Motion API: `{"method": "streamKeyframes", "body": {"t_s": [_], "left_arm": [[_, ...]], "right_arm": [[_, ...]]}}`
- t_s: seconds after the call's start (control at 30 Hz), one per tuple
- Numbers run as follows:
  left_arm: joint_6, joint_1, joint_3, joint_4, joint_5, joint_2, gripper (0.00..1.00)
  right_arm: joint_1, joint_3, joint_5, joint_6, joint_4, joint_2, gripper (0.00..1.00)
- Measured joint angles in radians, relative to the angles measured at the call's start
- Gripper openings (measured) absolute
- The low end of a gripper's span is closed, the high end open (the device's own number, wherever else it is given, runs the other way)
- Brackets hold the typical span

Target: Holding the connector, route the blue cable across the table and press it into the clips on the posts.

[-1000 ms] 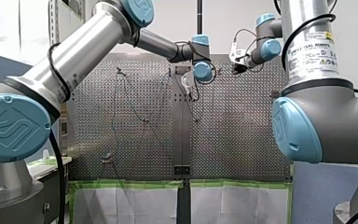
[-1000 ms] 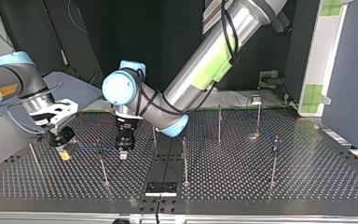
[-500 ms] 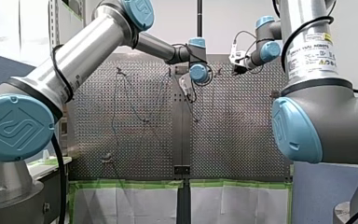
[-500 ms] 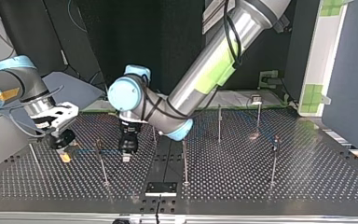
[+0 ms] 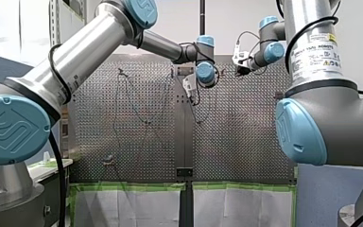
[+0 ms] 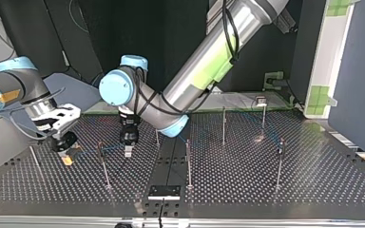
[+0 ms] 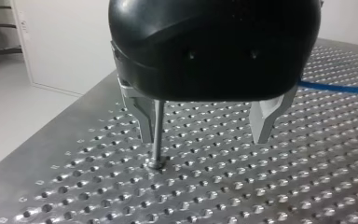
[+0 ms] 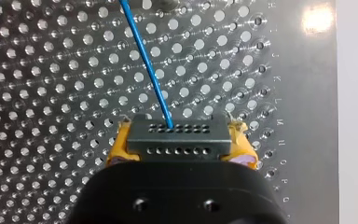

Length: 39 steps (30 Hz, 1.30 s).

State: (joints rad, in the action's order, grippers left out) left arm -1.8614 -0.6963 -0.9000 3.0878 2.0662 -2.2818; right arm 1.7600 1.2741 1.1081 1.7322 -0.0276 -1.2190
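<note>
Between the yellow pads (image 8: pixel 117 150) of my right hand (image 8: pixel 181 150): black connector (image 8: pixel 177 140), pinched firmly. Ahead of that hand: blue cable (image 8: pixel 151 70), leaving the connector's face and running straight over the perforated desk (image 8: pixel 51 70). My left hand (image 7: pixel 205 126): metal fingers (image 7: pixel 266 119) spread, holding nothing, tips well above the desk. Between those fingers, close against one: thin upright post (image 7: pixel 157 133). Beside that hand, beyond the other finger: a straight stretch of blue cable.

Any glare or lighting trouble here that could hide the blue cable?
Right wrist view: bright glare patch on the perforated metal table, aside from the thin blue cable, which stands out ahead of the black rectangular connector. Top view: reflection on the table at a metal post's base. Front view: cable faint against the shiny table.
</note>
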Motion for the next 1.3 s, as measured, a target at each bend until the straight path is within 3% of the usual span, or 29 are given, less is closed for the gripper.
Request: {"method": "streamKeyframes", "body": {"t_s": [0.2, 0.33, 0.73, 1.1, 1.3], "left_arm": [[-0.022, -0.015, -0.001, 0.056, 0.008, 0.009, 1.00], [-0.031, -0.029, -0.005, 0.095, 0.037, 0.038, 1.00], [-0.011, -0.107, -0.068, 0.184, 0.075, 0.124, 1.00], [-0.036, -0.195, -0.159, 0.111, 0.123, 0.215, 1.00], [-0.051, -0.202, -0.214, 0.056, 0.155, 0.270, 1.00]], "right_arm": [[0.000, 0.000, -0.002, 0.000, 0.000, 0.000, 0.00], [0.000, 0.000, -0.002, 0.000, 0.000, 0.000, 0.00], [0.000, 0.000, -0.002, 0.000, -0.002, 0.000, 0.00], [0.000, 0.000, -0.004, -0.001, -0.003, 0.000, 0.00], [0.001, 0.000, -0.004, -0.005, -0.002, 0.000, 0.00]]}}
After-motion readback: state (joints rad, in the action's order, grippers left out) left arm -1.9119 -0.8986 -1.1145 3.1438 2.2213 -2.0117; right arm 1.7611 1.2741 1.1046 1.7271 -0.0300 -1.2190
